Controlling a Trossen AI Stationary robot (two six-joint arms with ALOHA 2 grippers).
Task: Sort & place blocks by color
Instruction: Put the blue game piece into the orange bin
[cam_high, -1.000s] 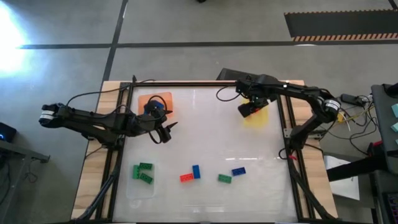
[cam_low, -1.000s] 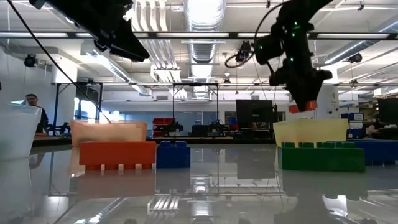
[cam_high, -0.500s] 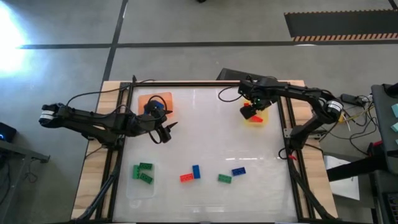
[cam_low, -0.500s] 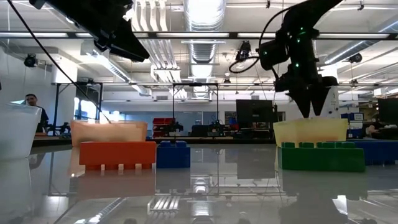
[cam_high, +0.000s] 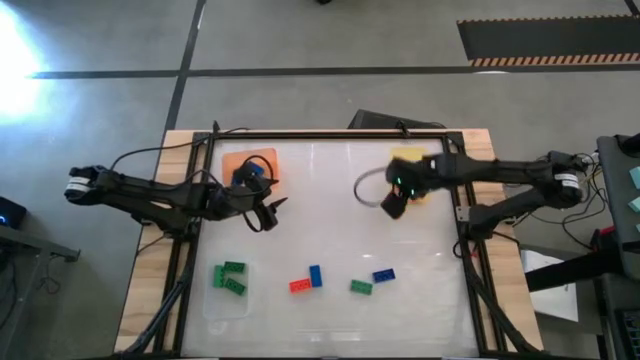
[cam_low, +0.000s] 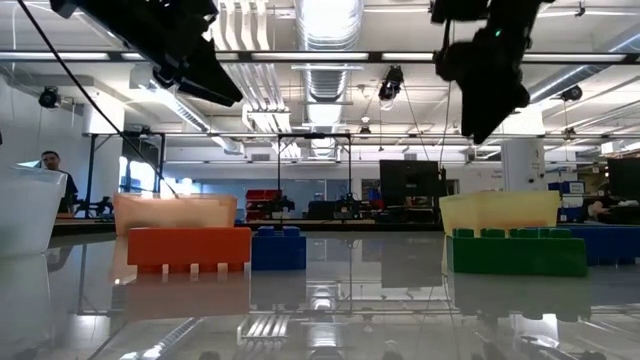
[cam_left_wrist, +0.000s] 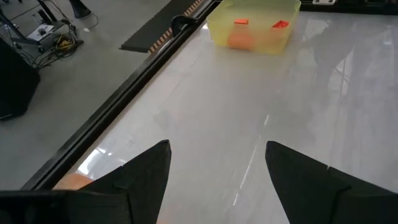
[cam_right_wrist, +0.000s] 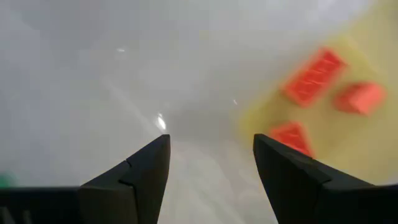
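On the near part of the table lie a red block (cam_high: 299, 285), a blue block (cam_high: 316, 275), a green block (cam_high: 361, 287) and another blue block (cam_high: 383, 275). Three green blocks (cam_high: 231, 278) lie in the clear tray (cam_high: 226, 303). A blue block (cam_high: 252, 171) sits in the orange tray (cam_high: 240, 160). Three red blocks (cam_right_wrist: 315, 76) lie in the yellow tray (cam_high: 408, 157). My right gripper (cam_high: 391, 207) is open and empty, above the table just left of and nearer than the yellow tray. My left gripper (cam_high: 271, 211) is open and empty, just nearer than the orange tray.
Dark rails (cam_high: 458, 215) frame the white table top on its left, right and far sides. The middle of the table between the two grippers is bare. My right arm (cam_high: 480, 172) reaches across the yellow tray. A person (cam_low: 50, 165) stands far off in the room beyond.
My right gripper held a red block above the yellow tray, opened and let it fall into the tray. It then drew away toward the table's near-left, off the tray, and rose. The left arm kept still.
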